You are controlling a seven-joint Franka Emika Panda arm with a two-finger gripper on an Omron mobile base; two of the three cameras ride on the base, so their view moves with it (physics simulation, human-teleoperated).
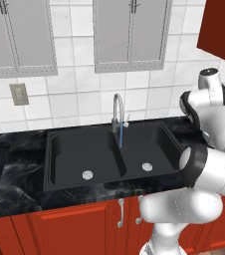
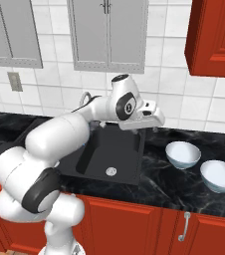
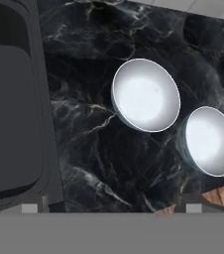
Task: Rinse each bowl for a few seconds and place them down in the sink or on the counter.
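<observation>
Two round, glossy white bowls tinged pale blue stand upright on the black marble counter, to the right of the sink. The nearer bowl sits closest to the sink's right basin. The other bowl rests beside it, further right, close but apart. My gripper hangs open and empty above the counter, between the sink's right rim and the nearer bowl. It touches neither bowl.
The black double-basin sink has a curved silver faucet at the back, with a thin blue stream of water falling near the divider. Red cabinets hang at the upper right. A tiled wall backs the counter.
</observation>
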